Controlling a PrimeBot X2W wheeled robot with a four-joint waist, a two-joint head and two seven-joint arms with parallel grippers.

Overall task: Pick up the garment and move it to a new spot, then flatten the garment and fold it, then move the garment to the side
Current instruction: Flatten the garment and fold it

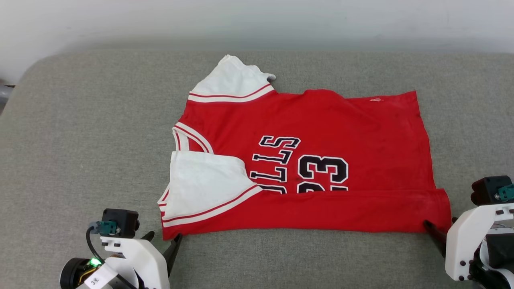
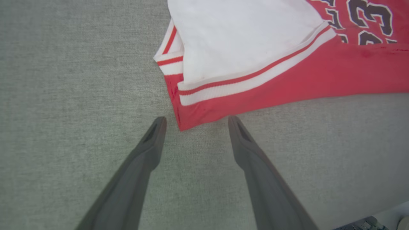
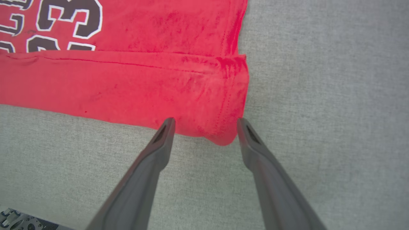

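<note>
Left gripper (image 2: 196, 119) spread wide, tips flanking garment's (image 1: 321, 120) near-left corner. Right gripper (image 3: 206, 119) wide at near-right corner, nothing held. Garment flat on grey padded surface (image 1: 80, 140), near edge folded over. Pale wall (image 1: 257, 20) behind.

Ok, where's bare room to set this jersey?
Widest bare patch: grey cushion left of the garment. Narrower strips: between it and the wall, and on its right. Crowded: near edge, left pincer and right pincer at its corners.

Left gripper (image 2: 196, 118), right gripper (image 3: 206, 120): both spread wide, angled downward.
</note>
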